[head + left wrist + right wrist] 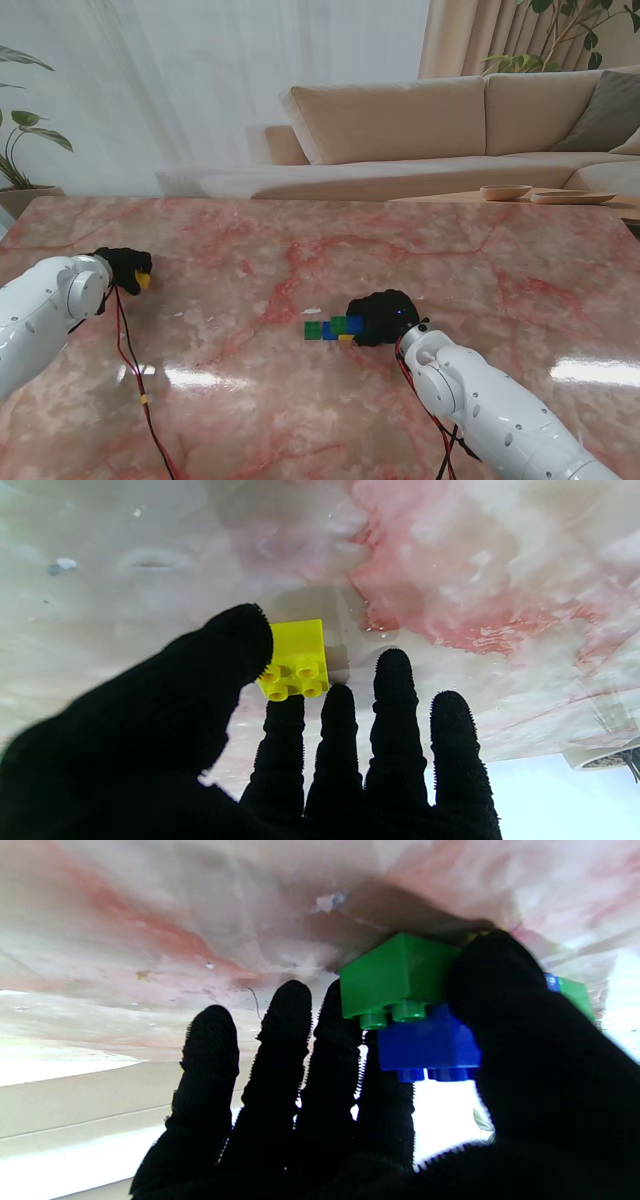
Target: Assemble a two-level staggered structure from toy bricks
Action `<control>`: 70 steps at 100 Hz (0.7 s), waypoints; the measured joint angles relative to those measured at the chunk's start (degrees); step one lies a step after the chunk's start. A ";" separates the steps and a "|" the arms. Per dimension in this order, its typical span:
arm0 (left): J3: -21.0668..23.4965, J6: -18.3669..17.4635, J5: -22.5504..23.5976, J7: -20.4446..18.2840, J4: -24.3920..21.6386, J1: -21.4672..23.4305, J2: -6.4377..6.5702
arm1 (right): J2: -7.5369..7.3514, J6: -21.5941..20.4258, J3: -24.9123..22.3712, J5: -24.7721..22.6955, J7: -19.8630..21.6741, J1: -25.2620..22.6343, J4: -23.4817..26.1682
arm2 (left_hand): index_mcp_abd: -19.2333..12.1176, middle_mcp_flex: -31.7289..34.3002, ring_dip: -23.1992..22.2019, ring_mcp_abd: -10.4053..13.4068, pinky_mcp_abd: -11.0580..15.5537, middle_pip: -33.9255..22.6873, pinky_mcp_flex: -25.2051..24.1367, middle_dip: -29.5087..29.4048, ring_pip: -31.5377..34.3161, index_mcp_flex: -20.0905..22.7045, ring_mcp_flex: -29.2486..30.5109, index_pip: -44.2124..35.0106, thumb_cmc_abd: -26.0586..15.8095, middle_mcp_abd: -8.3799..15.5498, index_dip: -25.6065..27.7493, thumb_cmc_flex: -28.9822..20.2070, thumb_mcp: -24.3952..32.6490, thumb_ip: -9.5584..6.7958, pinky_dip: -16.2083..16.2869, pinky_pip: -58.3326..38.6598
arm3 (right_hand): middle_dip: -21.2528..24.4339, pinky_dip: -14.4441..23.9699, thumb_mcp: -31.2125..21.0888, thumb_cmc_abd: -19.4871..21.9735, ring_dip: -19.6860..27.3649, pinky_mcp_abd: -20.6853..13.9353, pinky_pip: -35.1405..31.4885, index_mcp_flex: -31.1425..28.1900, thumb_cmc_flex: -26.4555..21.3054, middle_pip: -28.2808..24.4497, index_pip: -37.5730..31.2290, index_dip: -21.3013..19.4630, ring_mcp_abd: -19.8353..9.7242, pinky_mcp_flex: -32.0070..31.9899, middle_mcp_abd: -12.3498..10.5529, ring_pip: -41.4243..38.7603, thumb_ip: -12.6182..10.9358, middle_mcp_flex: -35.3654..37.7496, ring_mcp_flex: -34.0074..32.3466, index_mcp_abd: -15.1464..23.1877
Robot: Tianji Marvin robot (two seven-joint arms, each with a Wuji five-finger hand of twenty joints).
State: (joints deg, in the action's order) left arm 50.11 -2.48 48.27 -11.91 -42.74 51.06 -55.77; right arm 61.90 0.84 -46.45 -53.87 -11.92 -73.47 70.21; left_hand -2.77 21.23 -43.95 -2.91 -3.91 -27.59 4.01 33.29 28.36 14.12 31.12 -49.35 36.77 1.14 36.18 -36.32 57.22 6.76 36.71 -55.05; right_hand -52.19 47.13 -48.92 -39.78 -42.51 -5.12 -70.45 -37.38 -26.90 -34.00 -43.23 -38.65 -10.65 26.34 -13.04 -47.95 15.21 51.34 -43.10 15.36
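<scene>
One glossy pink marble table

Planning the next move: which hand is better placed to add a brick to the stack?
Probably left: the left hand pinches a yellow brick. The right hand is at the stack, on the blue brick.

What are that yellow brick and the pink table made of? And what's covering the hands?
The yellow brick looks like moulded glossy plastic: smooth faces, round studs. The table looks like polished pink-veined marble or an imitation; lights reflect in it. The left hand and right hand wear black gloves, seemingly knitted fabric, judging by the ribbed, fuzzy fingers.
</scene>
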 measured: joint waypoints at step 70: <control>-1.24 -2.02 0.22 4.18 1.77 0.00 0.13 | 0.11 -0.14 0.22 0.35 -0.39 0.23 -0.41 | -4.30 -0.90 -1.57 -0.02 -0.17 -2.28 2.05 4.45 3.48 1.59 4.33 -6.34 -0.09 -0.03 4.83 -0.22 1.33 0.00 0.10 -2.01 | 0.00 0.00 0.00 0.00 0.00 0.00 0.00 0.00 0.00 -0.16 0.00 0.00 0.00 0.00 0.00 0.00 0.00 0.00 0.00 0.00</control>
State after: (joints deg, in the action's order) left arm 48.88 -4.50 48.49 -7.72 -40.97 51.06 -55.65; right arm 62.01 0.70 -46.23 -53.52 -12.31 -73.25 69.80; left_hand -7.07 20.33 -45.52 -2.92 -4.08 -29.87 6.05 37.74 31.84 15.71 35.45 -55.68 36.68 1.11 41.01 -36.54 58.55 6.76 36.81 -57.06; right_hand -52.19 47.13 -48.92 -39.78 -42.51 -5.12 -70.45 -37.38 -26.90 -34.16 -43.23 -38.65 -10.65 26.34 -13.04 -47.95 15.21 51.34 -43.10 15.36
